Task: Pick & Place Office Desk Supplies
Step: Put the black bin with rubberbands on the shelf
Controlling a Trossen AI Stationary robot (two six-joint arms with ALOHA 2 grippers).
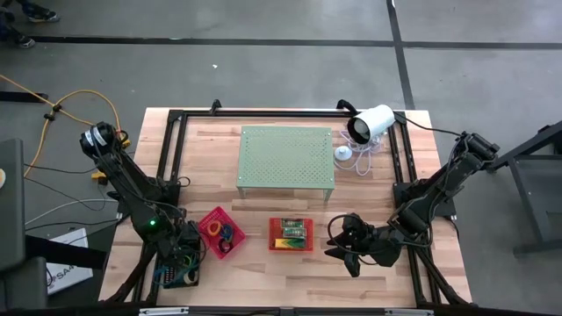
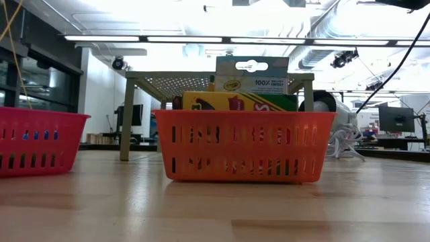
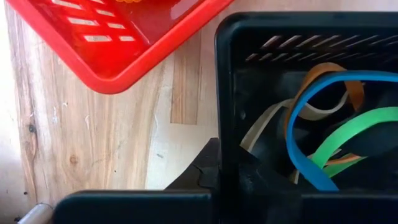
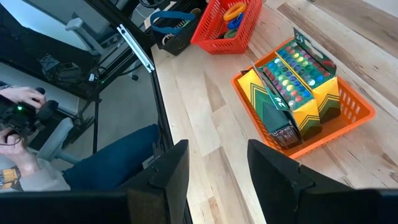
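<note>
Down at the lower left of the high view, the left claw (image 1: 180, 263) is clenched on the side wall of the black tray (image 3: 261, 37), beside blue (image 3: 298, 124), green (image 3: 354, 127) and tan rubber bands (image 3: 264, 124). Lower right, the right claw (image 1: 347, 246) hovers released over the worktop (image 1: 255, 272) beside the orange basket (image 1: 291, 234).

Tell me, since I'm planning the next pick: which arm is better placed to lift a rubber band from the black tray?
Left. Its pincer is at the black tray, shut on the side wall. The right pincer hangs open beyond the orange tray.
</note>
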